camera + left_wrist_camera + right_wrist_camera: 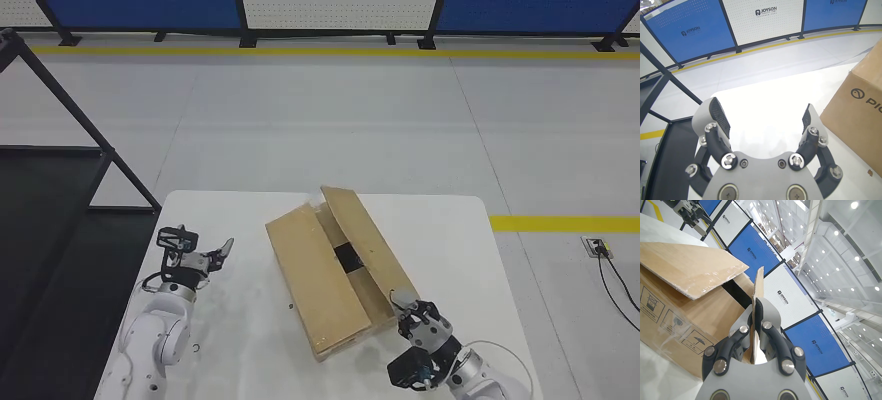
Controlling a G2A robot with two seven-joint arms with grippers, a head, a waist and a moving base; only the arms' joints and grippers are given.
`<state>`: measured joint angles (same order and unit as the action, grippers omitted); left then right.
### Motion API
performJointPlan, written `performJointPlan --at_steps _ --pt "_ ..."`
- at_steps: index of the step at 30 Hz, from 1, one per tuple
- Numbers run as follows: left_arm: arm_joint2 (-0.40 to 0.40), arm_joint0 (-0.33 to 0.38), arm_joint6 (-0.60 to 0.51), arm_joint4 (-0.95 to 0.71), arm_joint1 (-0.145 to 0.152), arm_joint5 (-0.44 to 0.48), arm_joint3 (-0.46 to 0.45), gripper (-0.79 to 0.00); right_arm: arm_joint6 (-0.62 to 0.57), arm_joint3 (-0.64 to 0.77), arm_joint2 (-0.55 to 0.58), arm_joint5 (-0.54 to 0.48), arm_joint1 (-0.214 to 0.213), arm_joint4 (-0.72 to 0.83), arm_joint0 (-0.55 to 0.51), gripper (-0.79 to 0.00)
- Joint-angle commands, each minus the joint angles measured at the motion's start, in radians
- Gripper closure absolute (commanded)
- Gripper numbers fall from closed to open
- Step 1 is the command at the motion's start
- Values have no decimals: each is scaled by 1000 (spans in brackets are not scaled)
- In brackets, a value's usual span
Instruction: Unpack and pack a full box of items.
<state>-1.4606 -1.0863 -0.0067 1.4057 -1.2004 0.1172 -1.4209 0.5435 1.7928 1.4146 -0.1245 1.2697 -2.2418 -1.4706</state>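
A brown cardboard box lies at an angle in the middle of the white table. One long top flap lies flat, and the other flap is lifted, leaving a dark gap. My right gripper is at the box's near right corner, shut on the edge of the lifted flap, which stands upright between its fingers. My left gripper is open over bare table left of the box, its pads holding nothing. The box's side wall is close beside it.
A black metal frame stands off the table's left side. Blue and white partition panels line the far floor behind a yellow line. Bare table lies left of the box and along its front edge.
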Motion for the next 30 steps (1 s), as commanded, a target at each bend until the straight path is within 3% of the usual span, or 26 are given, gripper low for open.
performJointPlan --at_steps 1,14,15,16,18,19,30 --pt "3 10 6 11 1 13 5 -785 12 0 -2 -6 -2 1 1 0" --pt "29 92 -7 72 2 57 65 -785 60 2 9 -4 -17 4 -11 0" --pt "35 98 -10 78 2 56 71 -785 53 3 10 2 -17 10 -13 -28" --pt "41 103 -12 83 1 60 76 -785 49 6 9 6 -17 14 -15 -397" --pt "57 109 -34 86 0 94 78 -785 47 11 10 13 -19 13 -21 -739" --pt "57 109 -34 86 0 94 78 -785 47 13 12 16 -20 15 -26 -785" --pt "57 102 -29 101 1 89 71 -785 129 41 44 71 -28 93 -85 -785"
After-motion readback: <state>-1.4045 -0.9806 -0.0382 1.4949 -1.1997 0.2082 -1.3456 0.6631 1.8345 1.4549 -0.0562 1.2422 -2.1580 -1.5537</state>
